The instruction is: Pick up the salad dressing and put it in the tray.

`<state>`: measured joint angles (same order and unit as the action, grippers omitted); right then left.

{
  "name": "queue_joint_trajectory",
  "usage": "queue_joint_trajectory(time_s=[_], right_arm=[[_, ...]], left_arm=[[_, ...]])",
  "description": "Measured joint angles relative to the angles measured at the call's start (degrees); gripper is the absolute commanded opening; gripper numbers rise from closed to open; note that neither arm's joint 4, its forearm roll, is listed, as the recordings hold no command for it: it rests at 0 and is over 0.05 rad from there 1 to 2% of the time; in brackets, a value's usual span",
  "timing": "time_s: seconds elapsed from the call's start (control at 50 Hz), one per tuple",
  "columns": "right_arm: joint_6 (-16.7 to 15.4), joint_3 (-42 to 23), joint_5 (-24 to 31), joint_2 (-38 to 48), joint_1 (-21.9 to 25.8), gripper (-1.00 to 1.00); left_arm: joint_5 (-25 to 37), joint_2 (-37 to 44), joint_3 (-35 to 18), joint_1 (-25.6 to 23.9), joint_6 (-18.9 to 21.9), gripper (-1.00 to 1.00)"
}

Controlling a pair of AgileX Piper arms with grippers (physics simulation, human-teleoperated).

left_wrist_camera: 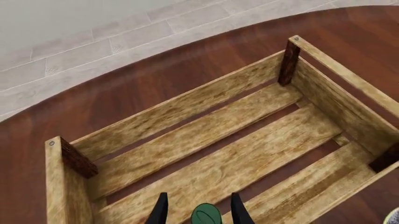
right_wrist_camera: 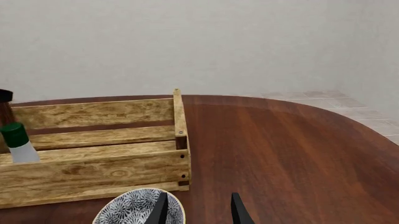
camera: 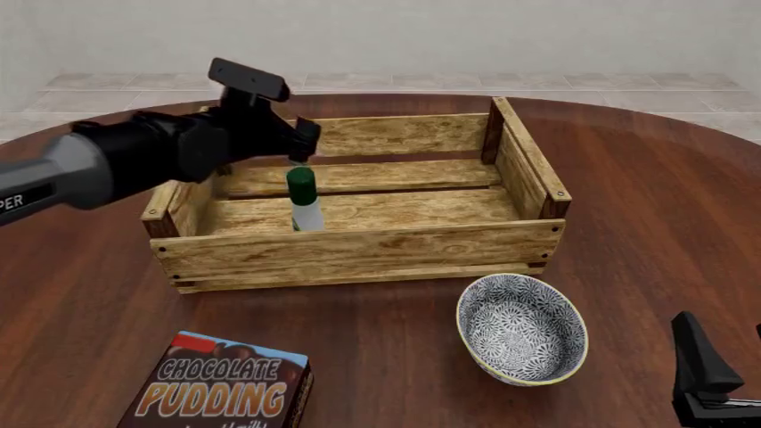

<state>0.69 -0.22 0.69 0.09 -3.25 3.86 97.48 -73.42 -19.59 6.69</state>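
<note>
Round dark-wood table [camera: 666, 205], tiled floor beyond. Tray [camera: 356, 250]: lrg light-wood slatted crate w/ darker corner posts, centre-far of table in front view; near wall faces the arms. Bowl [camera: 523, 328]: round, blue-patterned, just in front of tray's near right corner, apart from it; also shows at edge of right wrist view [right_wrist_camera: 140, 207]. Pudding box [camera: 220, 388]: brown, "Chocolate Pudding" label, near-left of table, well apart from tray. Nothing stands betw. bottle and tray floor; tray slats [left_wrist_camera: 206, 154] bare below. Salad dressing [camera: 303, 198]: slim white bottle, dark green cap, upright, inside tray's walls, left-of-centre, seen over the near wall; whether base touches slats cannot tell. Same bottle in right wrist view [right_wrist_camera: 17, 142], behind near wall. Left gripper [camera: 299, 152]: arm reaches in from left, over tray's left part, directly above the cap; in left wrist view fingers [left_wrist_camera: 160, 211] sit either side of green cap [left_wrist_camera: 206, 215], narrowly parted; contact w/ cap cannot tell. Right gripper [right_wrist_camera: 198, 210]: low at near-right of table beside bowl, fingers apart, holds nothing.
</note>
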Motion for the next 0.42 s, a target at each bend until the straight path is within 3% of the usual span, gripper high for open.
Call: queue_joint_trajectory(time_s=[0.42], right_arm=[[0.02,-0.14,0.09,-0.01,0.00,1.00]], left_arm=[[-0.63,-7.43,4.06,-0.31,1.07,1.00]])
